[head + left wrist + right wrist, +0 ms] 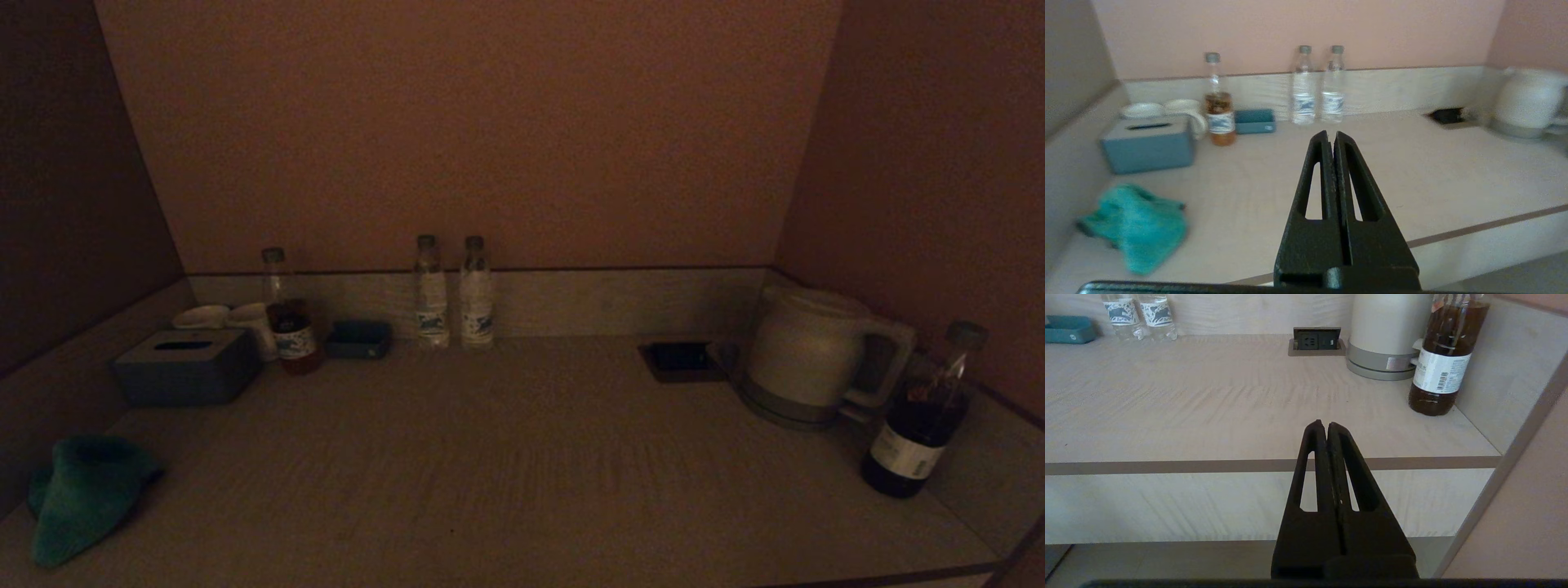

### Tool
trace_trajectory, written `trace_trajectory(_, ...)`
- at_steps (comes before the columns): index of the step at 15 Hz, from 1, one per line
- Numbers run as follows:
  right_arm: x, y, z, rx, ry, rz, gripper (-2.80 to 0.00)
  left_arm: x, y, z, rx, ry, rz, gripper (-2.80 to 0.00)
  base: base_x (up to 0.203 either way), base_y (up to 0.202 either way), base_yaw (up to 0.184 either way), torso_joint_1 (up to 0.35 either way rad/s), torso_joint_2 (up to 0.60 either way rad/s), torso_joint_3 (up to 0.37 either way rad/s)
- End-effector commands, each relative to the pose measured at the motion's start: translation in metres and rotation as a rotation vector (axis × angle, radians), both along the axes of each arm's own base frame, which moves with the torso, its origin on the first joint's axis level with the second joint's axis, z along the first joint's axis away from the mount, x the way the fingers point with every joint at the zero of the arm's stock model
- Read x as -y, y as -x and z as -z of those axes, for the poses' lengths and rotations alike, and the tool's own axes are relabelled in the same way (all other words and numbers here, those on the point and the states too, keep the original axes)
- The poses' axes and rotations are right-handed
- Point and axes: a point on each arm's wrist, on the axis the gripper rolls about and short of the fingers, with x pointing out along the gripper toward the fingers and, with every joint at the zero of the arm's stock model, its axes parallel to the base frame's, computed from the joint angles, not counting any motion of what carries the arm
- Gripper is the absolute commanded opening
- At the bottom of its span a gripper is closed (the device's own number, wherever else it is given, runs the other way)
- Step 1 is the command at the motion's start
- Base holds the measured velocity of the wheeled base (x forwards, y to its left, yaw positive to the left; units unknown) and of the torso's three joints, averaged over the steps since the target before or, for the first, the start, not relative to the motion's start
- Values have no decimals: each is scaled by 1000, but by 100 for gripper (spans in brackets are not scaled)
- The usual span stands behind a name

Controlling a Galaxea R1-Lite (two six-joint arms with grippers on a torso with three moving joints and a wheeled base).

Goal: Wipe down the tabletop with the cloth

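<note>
A: Where is the cloth [86, 490] relative to the tissue box [186, 366]?

B: It lies crumpled on the worktop [522, 457], on the near side of the tissue box and close against the side rim; nothing touches it.

A: And the grippers?

B: The left gripper [1331, 136] hangs over the front edge of the worktop, well apart from the tissue box and from the cloth, its fingers [1318, 171] pressed together with nothing between them. The right gripper [1322, 425] sits off the front edge on the kettle [1386, 335] side, far from the tissue box, fingers likewise closed and empty.

A: How will the cloth handle?

B: Judged soft, light and limp (a fuzzy rag that folds under its own weight). A pinch on the raised hump nearest the tissue box looks the best hold; the flat trailing corner would likely slip away or drag.

A: What is hard to read?

B: The head view is very dark, and neither arm shows in it. The cloth's underside and folds are hidden, the cups [224, 317] behind the tissue box are partly covered, and the kettle is blurred in the left wrist view
</note>
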Motion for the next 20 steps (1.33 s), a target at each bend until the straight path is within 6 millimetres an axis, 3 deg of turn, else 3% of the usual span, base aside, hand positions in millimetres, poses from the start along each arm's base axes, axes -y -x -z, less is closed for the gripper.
trace_trajectory(1, 0, 0, 0, -1, 0, -1, -280, 0, 5, 9, 21, -37, -3, -280, 0, 0, 0, 0, 0, 0)
trace_trajectory(7, 0, 0, 0, -1, 0, -1, -280, -1, 16, 34, 61, -51, -5, -280, 0, 0, 0, 0, 0, 0)
trace_trajectory(11, 0, 0, 0, -1, 0, -1, -280, -4, 25, 56, 139, -110, -157, -280, 0, 0, 0, 0, 0, 0)
trace_trajectory(14, 0, 0, 0, -1, 0, -1, -280, -7, 20, 62, 206, -108, -258, -280, 0, 0, 0, 0, 0, 0)
trace_trajectory(16, 0, 0, 0, -1, 0, -1, -280, -7, 10, 79, 180, -101, -258, -280, 0, 0, 0, 0, 0, 0)
trace_trajectory(18, 0, 0, 0, -1, 0, -1, -280, -7, 8, 83, 185, -96, -259, -280, 0, 0, 0, 0, 0, 0)
trace_trajectory(20, 0, 0, 0, -1, 0, -1, -280, -7, -1, 103, 119, -100, -257, -280, 0, 0, 0, 0, 0, 0)
